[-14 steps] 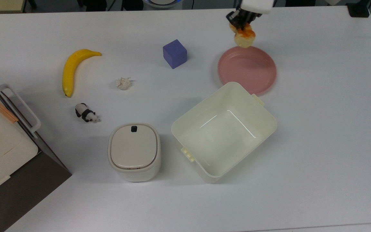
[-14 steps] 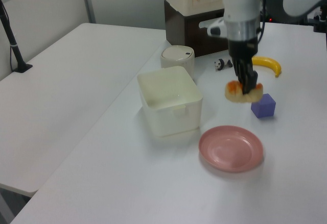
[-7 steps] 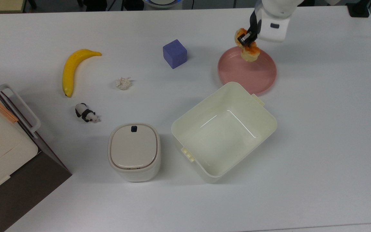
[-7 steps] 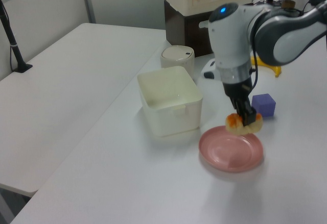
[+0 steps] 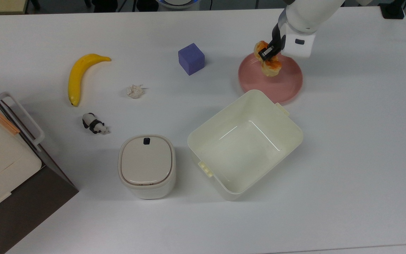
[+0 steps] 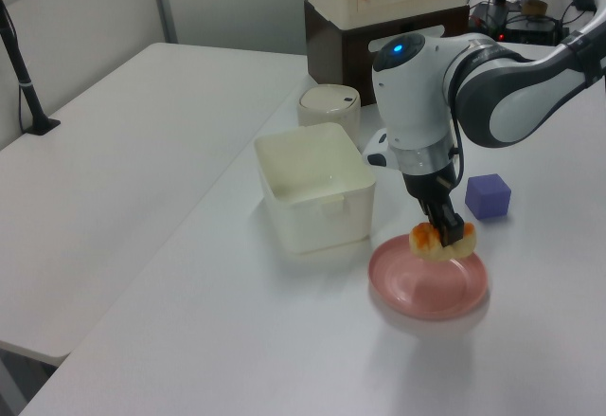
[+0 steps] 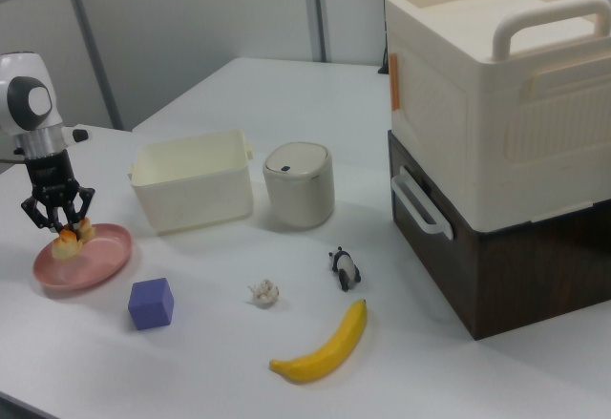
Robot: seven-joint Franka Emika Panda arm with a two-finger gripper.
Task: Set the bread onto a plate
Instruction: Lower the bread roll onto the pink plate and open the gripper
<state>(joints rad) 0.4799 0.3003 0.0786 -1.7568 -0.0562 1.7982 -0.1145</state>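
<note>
The bread (image 5: 270,66), a small bun with an orange-brown top, sits crosswise between the fingers of my gripper (image 5: 267,53), which is shut on it. It hangs low over the far part of the pink plate (image 5: 280,86), on the top view's right. In the left view the bread (image 6: 439,244) is just over the plate (image 6: 421,291), near its far rim; I cannot tell whether they touch. The right view has the gripper (image 7: 67,225) and bread (image 7: 71,240) over the plate (image 7: 95,264) at the right view's left edge.
A cream rectangular tub (image 5: 289,121) stands close in front of the plate. A purple cube (image 5: 191,58) lies to the plate's left in the top view. Farther left are a lidded canister (image 5: 146,165), a paper ball (image 5: 135,91), a toy panda (image 5: 94,124), a banana (image 5: 78,76) and stacked boxes (image 7: 496,142).
The gripper has carried the bread from above the table behind the plate to over the plate and has come down close to it.
</note>
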